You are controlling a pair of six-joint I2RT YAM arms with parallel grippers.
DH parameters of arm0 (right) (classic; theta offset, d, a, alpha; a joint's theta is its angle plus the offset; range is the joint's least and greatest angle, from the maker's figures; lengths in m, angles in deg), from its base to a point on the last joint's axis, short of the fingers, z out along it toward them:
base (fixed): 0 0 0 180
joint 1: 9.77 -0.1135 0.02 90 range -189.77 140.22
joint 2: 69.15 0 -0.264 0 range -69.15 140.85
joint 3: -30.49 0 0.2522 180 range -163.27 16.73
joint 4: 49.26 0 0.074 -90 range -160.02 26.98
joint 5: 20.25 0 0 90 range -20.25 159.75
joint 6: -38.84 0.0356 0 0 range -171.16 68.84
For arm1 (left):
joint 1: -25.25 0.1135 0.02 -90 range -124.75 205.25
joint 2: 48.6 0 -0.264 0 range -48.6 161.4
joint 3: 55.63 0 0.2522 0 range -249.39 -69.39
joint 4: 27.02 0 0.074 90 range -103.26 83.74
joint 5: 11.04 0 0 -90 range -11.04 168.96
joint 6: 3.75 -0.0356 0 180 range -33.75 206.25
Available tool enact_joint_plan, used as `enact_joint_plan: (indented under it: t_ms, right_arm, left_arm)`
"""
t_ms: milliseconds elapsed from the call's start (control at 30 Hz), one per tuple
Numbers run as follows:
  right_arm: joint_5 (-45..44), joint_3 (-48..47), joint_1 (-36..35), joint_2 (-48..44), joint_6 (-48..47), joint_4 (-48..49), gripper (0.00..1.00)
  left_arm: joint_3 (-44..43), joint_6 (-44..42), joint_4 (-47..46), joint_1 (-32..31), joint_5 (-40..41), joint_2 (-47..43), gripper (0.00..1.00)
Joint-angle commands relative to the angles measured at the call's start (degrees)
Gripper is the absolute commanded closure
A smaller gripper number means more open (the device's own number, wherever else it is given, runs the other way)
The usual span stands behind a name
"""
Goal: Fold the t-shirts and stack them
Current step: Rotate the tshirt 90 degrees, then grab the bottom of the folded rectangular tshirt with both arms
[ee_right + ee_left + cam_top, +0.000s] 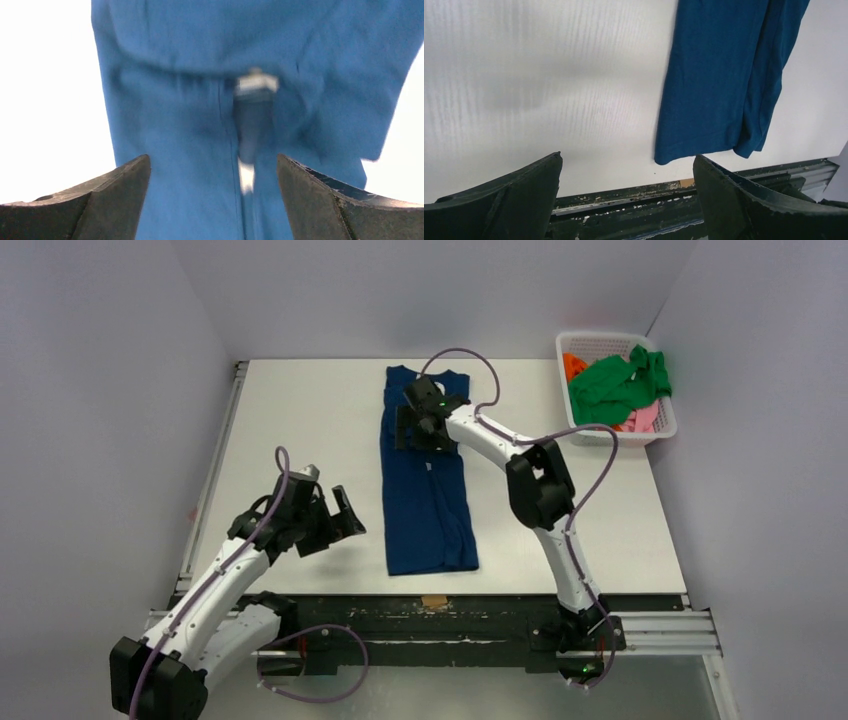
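Your navy t-shirt (425, 490) lies flat at the centre of the white tabletop (300, 410). It is folded lengthwise into a long narrow strip running from the far edge toward the near one. The cloth is soft and matte, and the left wrist view shows a doubled layer along one long side at the hem.

Your right tool (420, 425) hangs over the collar end of the strip, released, with its dark fingers spread and nothing between them. The right wrist view is blurred; it shows a small pale patch on the blue cloth that cannot be identified.

Your left tool (335, 502) is also released and holds nothing. It sits over bare tabletop to the left of the shirt's hem end, apart from the cloth.

At the far right corner stands a white plastic lattice basket (600, 340). A crumpled bright green shirt (615, 385) is heaped on top and spills over the rim, with an orange one (573, 365) and a pink one (645, 420) showing at its sides.

Purple cables (480, 360) loop from both arms, and the right arm's cable arcs above the shirt's far end. A dark metal rail (450, 620) borders the near edge.
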Motion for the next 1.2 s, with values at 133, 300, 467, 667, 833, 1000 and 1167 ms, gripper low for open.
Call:
enact_joint_plan:
  t_ms: [133,300,467,667,833,1000,1167]
  right_arm:
    - [11.1,39.0,-0.6,-37.0,-2.4,13.2,0.11]
    - [6.9,58.5,-0.6,-53.8,2.2,8.6,0.19]
    - [13.3,72.9,-0.6,-65.1,5.5,6.0,0.35]
    - [22.1,81.8,-0.8,-66.3,7.5,13.8,0.45]
    - [23.3,82.2,-0.8,-60.9,6.4,20.3,0.46]
    - [23.7,81.8,-0.8,-56.3,5.0,17.8,0.70]
    - [26.1,85.5,-1.1,-62.8,5.6,12.4,0.85]
  left_arm:
    - [0.8,-2.7,-7.6,-9.3,-6.9,8.6,0.01]
    - [2.2,-2.5,-9.7,-12.0,-8.1,13.7,0.18]
    - [3.8,-1.4,-13.7,-15.0,-9.5,16.1,0.26]
    - [1.7,-0.9,-15.9,-19.7,-8.2,23.8,0.37]
    - [1.1,-0.9,-15.8,-21.3,-6.1,28.2,0.50]
    - [-0.1,-1.0,-16.4,-22.6,-6.9,33.6,0.69]
    - [1.0,0.6,-12.9,-23.3,-3.2,35.7,1.00]
